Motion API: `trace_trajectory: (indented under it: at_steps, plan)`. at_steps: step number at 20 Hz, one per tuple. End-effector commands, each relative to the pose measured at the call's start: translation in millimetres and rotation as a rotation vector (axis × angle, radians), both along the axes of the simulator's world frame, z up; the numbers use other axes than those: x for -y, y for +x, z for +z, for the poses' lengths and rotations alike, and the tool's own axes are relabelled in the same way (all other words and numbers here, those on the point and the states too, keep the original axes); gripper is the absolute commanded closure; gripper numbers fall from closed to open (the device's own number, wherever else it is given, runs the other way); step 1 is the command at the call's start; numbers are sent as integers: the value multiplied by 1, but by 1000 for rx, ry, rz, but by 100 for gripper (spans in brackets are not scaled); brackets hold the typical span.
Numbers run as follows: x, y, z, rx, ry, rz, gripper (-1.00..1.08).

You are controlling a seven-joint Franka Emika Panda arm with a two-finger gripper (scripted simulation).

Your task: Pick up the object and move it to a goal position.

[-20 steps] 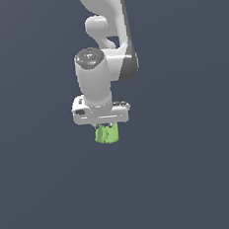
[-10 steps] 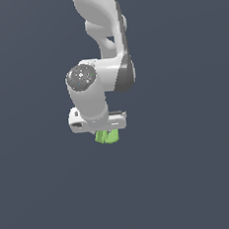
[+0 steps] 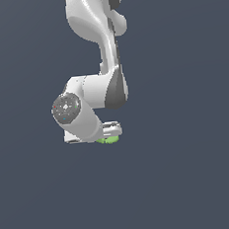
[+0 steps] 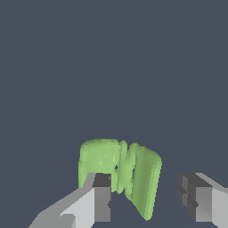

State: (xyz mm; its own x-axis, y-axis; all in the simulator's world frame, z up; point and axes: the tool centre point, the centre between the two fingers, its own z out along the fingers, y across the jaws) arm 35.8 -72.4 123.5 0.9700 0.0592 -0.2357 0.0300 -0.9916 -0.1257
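Exterior view: white Panda arm point(image 3: 100, 53) drops from the top centre of the frame, bends at a grey-capped joint left of centre, and ends in the gripper point(image 3: 107, 135) just below mid-frame. Only a thin sliver of the light-green object point(image 3: 109, 140) shows there, under the hand's lower edge, mostly hidden by the wrist body. Wrist view: object point(image 4: 118, 173) sits low in the frame, slightly left of centre, a ridged green lump with vertical grooves. One grey finger point(image 4: 101, 198) overlaps its lower left part; the other finger is off at the lower right with a clear strip of background between it and the lump. Fingers are open, not clamped on both sides. Whether the near finger actually touches it, can't tell. Background is flat dark blue-grey in both views.
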Motion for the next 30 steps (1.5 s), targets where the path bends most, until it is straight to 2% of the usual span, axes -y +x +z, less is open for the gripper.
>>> trace_trajectory:
  at_steps: [1,9,18,24,30]
  plan:
    - [3,1,-7,-37,31,13,-20]
    - [13,1,-28,-145,145,54,-20]
    - [25,-8,-48,-247,295,103,-20]
    - [31,-16,-56,-292,380,128,-20]
    - [36,-22,-60,-315,434,144,-20]
